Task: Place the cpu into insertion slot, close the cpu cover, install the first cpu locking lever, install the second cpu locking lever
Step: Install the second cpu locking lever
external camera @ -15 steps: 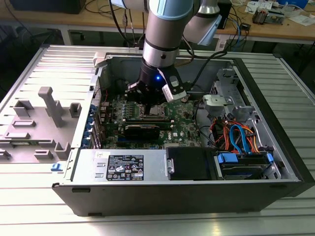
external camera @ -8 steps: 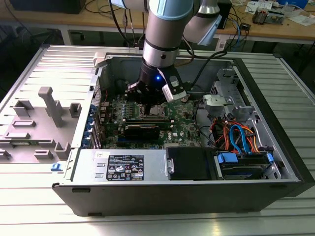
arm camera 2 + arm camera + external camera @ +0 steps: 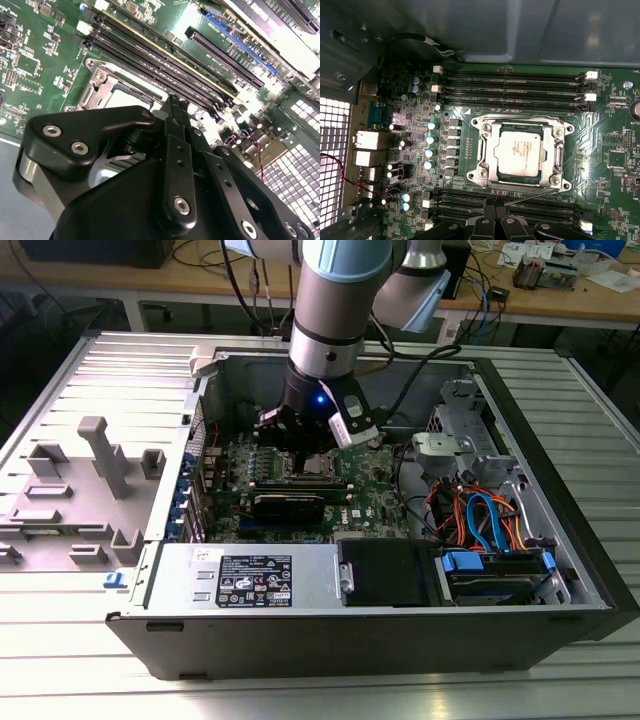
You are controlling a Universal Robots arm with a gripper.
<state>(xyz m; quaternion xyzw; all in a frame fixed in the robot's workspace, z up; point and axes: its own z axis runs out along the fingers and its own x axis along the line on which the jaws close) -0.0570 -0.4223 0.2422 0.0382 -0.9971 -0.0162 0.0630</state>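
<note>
The arm reaches down into the open computer case (image 3: 560, 540), and the gripper (image 3: 300, 440) hangs just above the green circuit board (image 3: 380, 490). In the second wrist view the fingertips (image 3: 176, 107) meet with no gap between them and nothing is clamped.

In the first wrist view the cpu (image 3: 520, 151) lies flat in the insertion slot (image 3: 495, 172). The cpu cover (image 3: 490, 145) is folded down around it, its silver frame bordering the chip on all four sides. A thin locking lever (image 3: 532, 196) slants along the socket edge nearest the gripper (image 3: 492, 220).

Long black memory slots (image 3: 515, 92) run along the socket's far side, and a second bank (image 3: 470, 200) runs between the socket and the gripper, leaving narrow room there. A row of capacitors (image 3: 430, 145) stands beside the socket.

Print on the chip is too small to read. A black label (image 3: 255, 580) on the silver metal housing is likewise illegible.
</note>
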